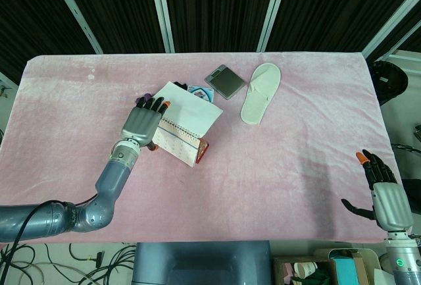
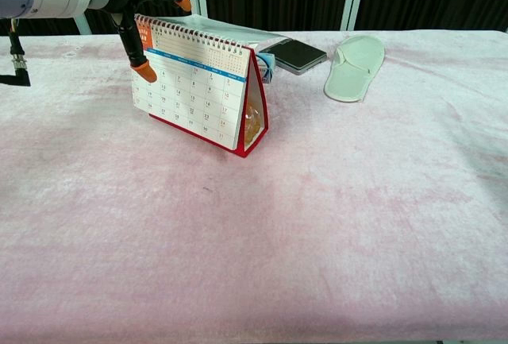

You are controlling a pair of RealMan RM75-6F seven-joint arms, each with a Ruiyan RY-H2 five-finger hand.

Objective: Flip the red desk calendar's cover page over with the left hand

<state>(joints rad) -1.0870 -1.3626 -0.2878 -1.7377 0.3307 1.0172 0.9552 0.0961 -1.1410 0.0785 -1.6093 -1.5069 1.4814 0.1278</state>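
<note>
On a table [image 1: 296,186] draped in pink, velvety cloth, the red calendar [image 2: 202,94] stood as a tent near the left-centre, its January grid facing the chest camera and its wire spiral running along the top edge. The white cover page [image 1: 187,107] lay swung over the spiral toward the far side, nearly flat in the head view and seen almost edge-on in the chest view. The left hand [image 1: 141,124] sat at the calendar's left end, its dark, orange-tipped fingers [image 2: 143,66] spread across the page's corner and the sheet's left edge; whether it pinched the page or merely pressed against it could not be told. Just behind the calendar, partly hidden by the page, were a small blue-and-white item [image 1: 197,90] and something purple [image 1: 139,100] beside the hand, both too covered to identify. Further back lay a flat, dark grey square case [image 1: 224,81] with rounded corners, and just right of it a pale, soft slipper [image 1: 260,92], sole-shaped and open-backed. The right hand [image 1: 385,196] hovered well apart at the near right corner, off the table's edge, fingers spread and holding nothing. Black panels with white struts formed the backdrop.
</note>
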